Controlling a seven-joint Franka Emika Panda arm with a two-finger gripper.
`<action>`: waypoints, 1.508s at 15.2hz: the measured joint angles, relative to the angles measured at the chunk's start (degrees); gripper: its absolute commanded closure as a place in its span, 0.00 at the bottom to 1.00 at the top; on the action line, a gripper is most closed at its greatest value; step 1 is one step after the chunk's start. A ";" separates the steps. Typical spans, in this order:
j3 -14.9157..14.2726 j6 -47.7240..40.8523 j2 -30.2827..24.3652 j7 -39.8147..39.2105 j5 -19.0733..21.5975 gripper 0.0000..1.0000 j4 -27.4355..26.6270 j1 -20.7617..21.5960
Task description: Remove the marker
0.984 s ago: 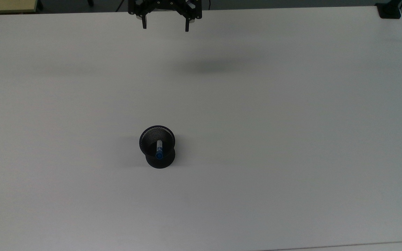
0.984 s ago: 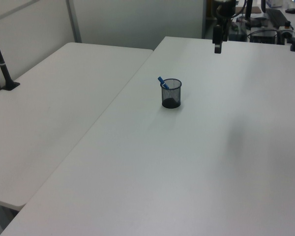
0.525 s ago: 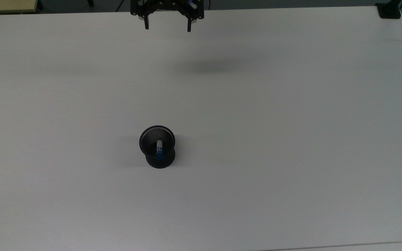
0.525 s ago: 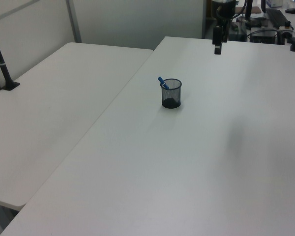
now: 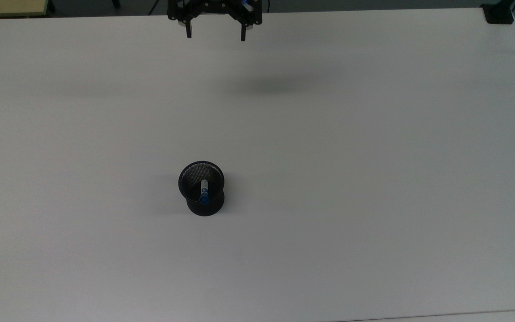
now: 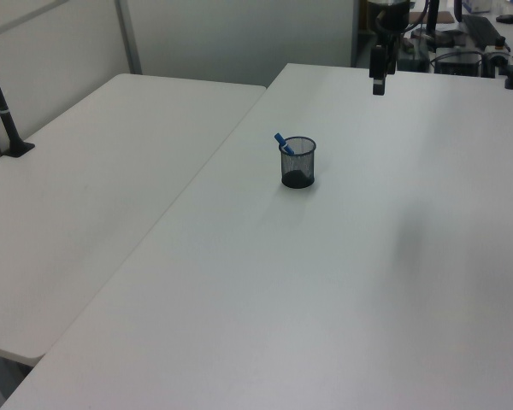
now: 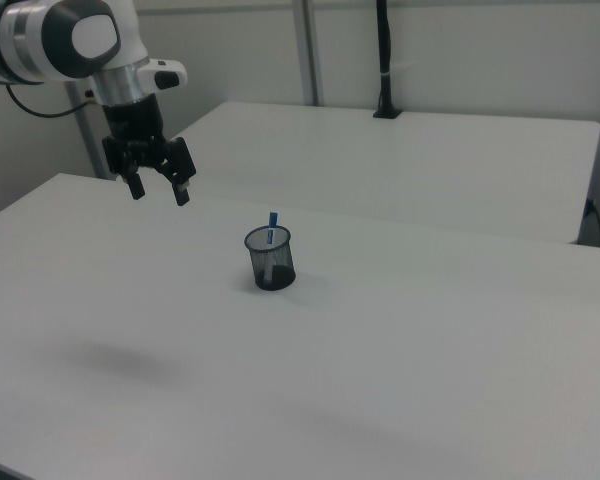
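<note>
Most of the marker (image 7: 272, 226) was hidden inside the mesh cup (image 7: 270, 259); the top view's 12 o'clock edge cropped the end effector (image 5: 215, 36).

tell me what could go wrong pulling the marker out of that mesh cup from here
1. The marker leans against the rim of the black mesh cup, with little showing above it, so the open gripper might strike the rim.
2. The cup stands loose on the white table; a slanted pull could drag or tip it.
3. The gripper hangs well away from the cup, so a small aiming error over the approach may miss the slim barrel.
</note>
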 measured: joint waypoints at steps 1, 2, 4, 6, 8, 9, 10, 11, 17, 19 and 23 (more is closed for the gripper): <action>0.00 0.72 0.02 0.00 0.07 0.00 0.00 -0.02; 0.00 1.77 0.10 0.00 0.09 0.00 -0.01 -0.09; 0.00 4.01 0.72 0.00 0.10 0.00 -0.03 -0.33; -0.07 7.17 1.82 0.00 0.10 0.00 -0.06 -0.70; -0.30 10.75 3.04 0.00 0.10 0.00 -0.09 -0.96; -0.37 12.89 3.66 0.00 0.10 0.00 -0.10 -1.28; -0.43 15.20 4.30 0.00 0.09 0.00 -0.11 -1.70; -0.46 17.60 5.01 0.00 0.09 0.00 -0.11 -2.16; -0.56 31.01 10.71 0.00 -0.79 0.00 -0.23 -3.44; -0.57 35.15 13.08 0.00 -0.86 0.00 -0.23 -3.63; -0.57 41.90 16.97 0.00 -1.03 0.00 -0.25 -3.65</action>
